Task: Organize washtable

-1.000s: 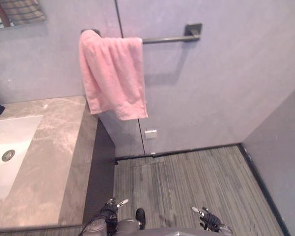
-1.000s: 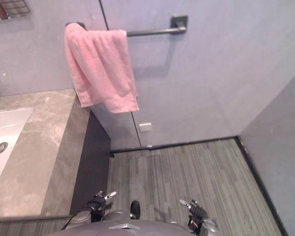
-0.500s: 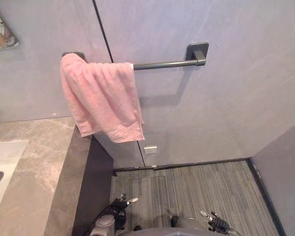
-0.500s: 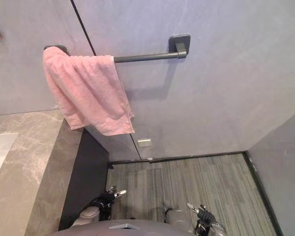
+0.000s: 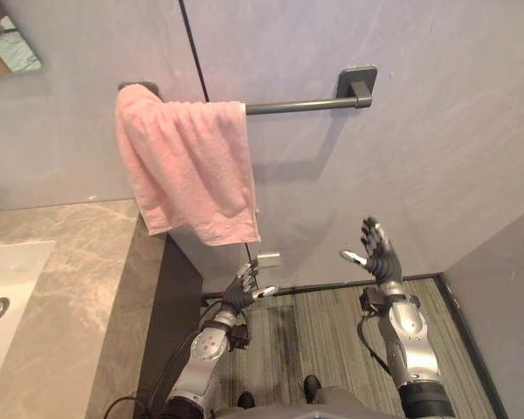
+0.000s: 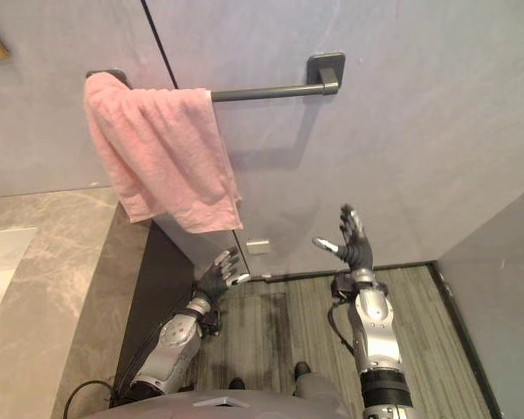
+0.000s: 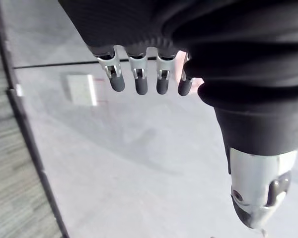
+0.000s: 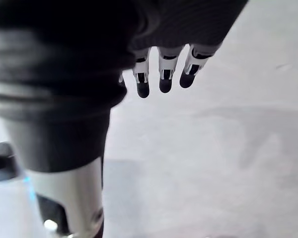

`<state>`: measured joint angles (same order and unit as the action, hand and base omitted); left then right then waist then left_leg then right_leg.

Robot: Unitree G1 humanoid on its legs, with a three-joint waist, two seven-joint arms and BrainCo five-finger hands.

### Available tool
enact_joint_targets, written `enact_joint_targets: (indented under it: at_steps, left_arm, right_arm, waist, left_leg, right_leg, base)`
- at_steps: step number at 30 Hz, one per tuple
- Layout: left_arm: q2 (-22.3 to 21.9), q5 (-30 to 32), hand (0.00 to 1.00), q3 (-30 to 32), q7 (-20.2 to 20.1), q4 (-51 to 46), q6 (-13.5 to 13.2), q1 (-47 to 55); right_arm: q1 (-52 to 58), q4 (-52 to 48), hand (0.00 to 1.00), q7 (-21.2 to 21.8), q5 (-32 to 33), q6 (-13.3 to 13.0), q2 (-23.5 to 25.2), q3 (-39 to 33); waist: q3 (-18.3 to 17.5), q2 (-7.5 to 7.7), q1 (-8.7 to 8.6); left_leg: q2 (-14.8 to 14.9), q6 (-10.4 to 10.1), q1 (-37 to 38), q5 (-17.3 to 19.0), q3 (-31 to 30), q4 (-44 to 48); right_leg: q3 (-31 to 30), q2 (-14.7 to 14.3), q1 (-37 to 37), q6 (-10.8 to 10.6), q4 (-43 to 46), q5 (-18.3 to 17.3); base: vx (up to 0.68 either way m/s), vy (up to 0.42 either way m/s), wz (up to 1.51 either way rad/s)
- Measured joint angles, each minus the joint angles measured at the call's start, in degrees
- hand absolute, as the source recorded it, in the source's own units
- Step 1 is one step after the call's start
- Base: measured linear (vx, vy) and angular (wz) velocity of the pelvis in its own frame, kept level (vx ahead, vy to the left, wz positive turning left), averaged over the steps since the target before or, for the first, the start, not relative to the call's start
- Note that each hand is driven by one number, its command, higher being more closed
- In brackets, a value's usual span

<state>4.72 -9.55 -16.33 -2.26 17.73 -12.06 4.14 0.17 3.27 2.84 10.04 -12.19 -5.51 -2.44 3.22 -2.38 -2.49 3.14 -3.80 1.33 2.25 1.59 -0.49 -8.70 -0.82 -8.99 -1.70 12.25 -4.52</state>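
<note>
The pink towel [image 5: 188, 166] hangs over the left end of a dark rail [image 5: 301, 106] on the grey wall [image 5: 437, 131]. It is bunched and uneven, and its lower edge drops past the end of the counter [image 5: 79, 262]. The marble counter stands to the left, with a white sink [image 5: 4, 297] set into it near the view's edge. A corner of a mirror [image 5: 9, 44] shows above it.

The left hand [image 5: 237, 293] is raised below the towel's lower edge, apart from it. Its fingers are straight, the thumb stands out to the side, and it holds nothing. A small white plate [image 5: 268, 259] on the wall is just beside it.

The right hand [image 5: 382, 260] is up in front of the bare wall, well right of the towel. Its fingers are spread and point upward, and its palm is empty. Striped grey floor [image 5: 332, 332] lies beneath both arms.
</note>
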Motion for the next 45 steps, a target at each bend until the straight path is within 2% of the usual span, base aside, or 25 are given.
enact_joint_targets:
  at_steps: [2, 7, 10, 13, 17, 19, 22, 29, 33, 36, 45]
  left_arm:
    - [0.04, 1.51, 0.00, -0.31, -0.01, -2.26, -0.53, 0.75]
    - [0.11, 1.48, 0.00, -0.61, -0.14, -3.14, -0.58, 1.00]
    - [-0.02, 1.50, 0.00, -1.18, -0.42, -5.44, -0.59, 1.04]
    - [-0.07, 1.51, 0.00, -1.12, 0.33, -5.58, -0.59, 1.48]
    - [-0.15, 1.55, 0.00, 0.85, 1.81, -6.24, -0.56, 2.90]
    - [-0.01, 1.54, 0.00, 3.25, 3.02, -7.12, -0.56, 2.78]
    - [0.60, 1.53, 0.00, 6.73, 4.81, -9.68, -0.57, 2.74]
    - [1.28, 1.53, 0.00, 11.30, 6.98, -14.38, -1.30, 2.52]
    - [1.76, 1.54, 0.00, 12.83, 7.98, -16.31, -1.79, 2.45]
    - [2.40, 1.56, 0.00, 14.70, 8.26, -16.41, -1.79, 1.99]
    - [2.92, 1.92, 0.00, 16.93, 10.36, -16.60, -1.85, -3.56]
  right_arm:
    - [0.01, -4.17, 0.00, 0.97, 0.03, -1.56, -0.07, 1.09]
    - [0.04, -5.63, 0.00, 3.40, 2.85, -1.54, -0.24, 4.16]
    - [-0.04, -5.62, 0.00, 4.32, 5.87, -1.40, -0.69, 6.38]
    - [-1.86, -4.79, 0.00, 4.63, 7.67, -0.95, -0.75, 7.94]
    - [-6.40, 1.58, 0.00, 4.54, 9.22, -0.40, -0.91, 8.85]
    - [-9.37, 6.76, 0.00, 4.27, 9.40, 0.50, -2.03, 8.87]
    - [-13.29, 11.61, 0.00, 3.49, 10.62, 1.65, -3.95, 8.80]
    - [-20.19, 17.79, 0.00, 1.90, 11.29, 1.83, -5.85, 7.45]
    - [-23.32, 20.14, 0.00, 1.29, 11.28, 2.90, -7.81, 6.16]
    - [-27.17, 23.51, 0.00, 0.82, 11.29, 2.96, -8.14, 5.75]
    - [-37.12, 28.62, 0.00, -0.49, 11.32, 4.08, -9.75, 4.62]
  waist:
    - [-0.17, -0.23, 0.14]
    - [-0.61, -0.86, 0.36]
    - [-0.88, -1.14, 1.44]
    - [-1.16, -1.52, 1.66]
    - [-1.53, -1.03, 2.05]
    - [-1.71, -0.73, 2.99]
    - [-1.73, -0.70, 3.38]
    - [-1.71, -0.71, 3.70]
    - [-1.62, -0.81, 4.86]
    - [-1.54, -0.79, 4.77]
    - [0.99, -1.47, 5.47]
  left_leg:
    - [0.06, 0.01, -0.03, -0.15, -0.54, -0.01]
    - [0.13, 0.11, -0.61, -0.64, -2.05, -0.44]
    - [0.18, 0.24, -0.68, -1.20, -3.40, -0.87]
    - [0.20, 0.09, -0.89, -1.89, -4.27, -1.16]
    - [0.12, 0.08, -0.87, -2.77, -5.10, -1.35]
    - [0.08, 0.04, -0.89, -3.05, -5.50, -1.60]
    - [0.01, -0.09, -0.99, -3.45, -6.58, -1.75]
    - [-0.01, -0.09, -1.98, -3.71, -8.22, -2.02]
    - [-0.01, -0.03, -2.31, -3.72, -8.40, -2.04]
    - [-0.01, 0.07, -3.11, -3.82, -8.51, -2.07]
    - [-0.19, -0.13, -4.83, -4.74, -8.98, -2.04]
  right_leg:
    - [0.49, 0.10, 1.10, -0.19, -1.16, 0.49]
    - [2.22, 0.40, 1.65, -0.49, -1.97, 1.18]
    - [3.46, 0.58, 1.97, -0.24, -2.07, 1.35]
    - [4.75, 0.81, 2.76, -0.01, -3.44, 2.06]
    - [5.60, 1.02, 3.13, 0.07, -3.93, 2.30]
    - [5.93, 1.09, 3.23, 0.12, -3.99, 2.35]
    - [6.91, 1.18, 3.76, 0.25, -4.42, 2.49]
    - [8.73, 1.15, 3.97, 0.41, -4.94, 2.58]
    - [9.05, 1.10, 3.80, 0.48, -4.94, 2.53]
    - [9.24, 1.11, 3.09, 0.49, -4.86, 2.53]
    - [9.63, 1.18, 0.93, 0.69, -3.85, 2.42]
  base:
    - [-0.11, 0.025, 0.12]
    - [-0.07, 0.004, 0.19]
    - [-0.03, -0.011, 0.22]
    - [-0.01, -0.002, 0.20]
    - [0.01, 0.000, 0.14]
    - [0.00, 0.002, 0.10]
    - [-0.01, -0.005, 0.17]
    - [-0.02, -0.008, 0.14]
    - [0.00, -0.006, 0.05]
    - [0.00, -0.005, 0.04]
    - [0.01, -0.003, 0.03]
